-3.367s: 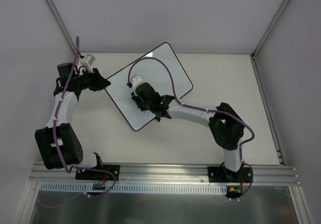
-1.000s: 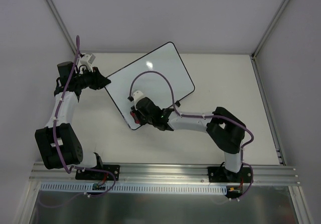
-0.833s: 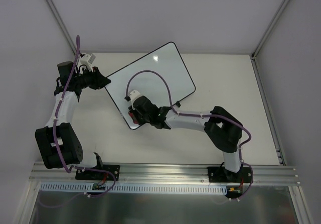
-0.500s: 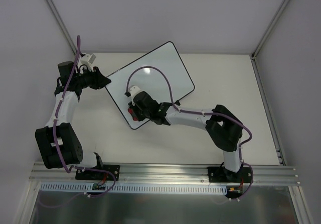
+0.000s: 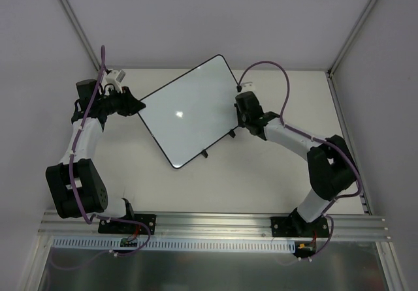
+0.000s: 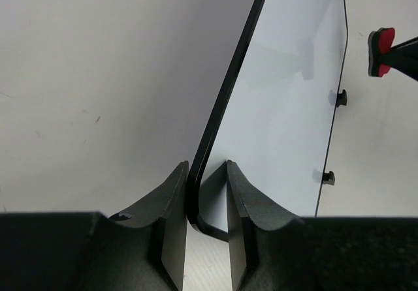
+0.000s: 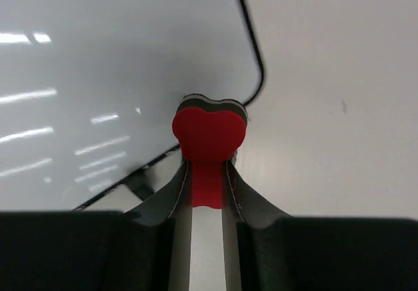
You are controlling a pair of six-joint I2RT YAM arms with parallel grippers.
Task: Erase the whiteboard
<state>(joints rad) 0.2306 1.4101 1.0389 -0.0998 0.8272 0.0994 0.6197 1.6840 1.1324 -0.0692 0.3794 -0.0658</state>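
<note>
The whiteboard [image 5: 189, 111] lies tilted at the table's back middle, white with a thin black rim and no marks showing. Two small black clips [image 5: 204, 153] sit on its near long edge. My left gripper [image 5: 136, 106] is shut on the board's left corner; in the left wrist view the rim [image 6: 225, 102] sits between my fingers. My right gripper [image 5: 240, 113] is shut on the red eraser [image 7: 209, 137] and sits at the board's right corner, beside its rim. The eraser also shows in the left wrist view [image 6: 381, 51].
The white table [image 5: 261, 173] is bounded by grey walls at the back and sides. A metal rail [image 5: 215, 224] with both arm bases runs along the near edge.
My right gripper with the eraser has swept from the board's near-left corner across to its right corner. The left gripper has stayed on the board's left corner.
</note>
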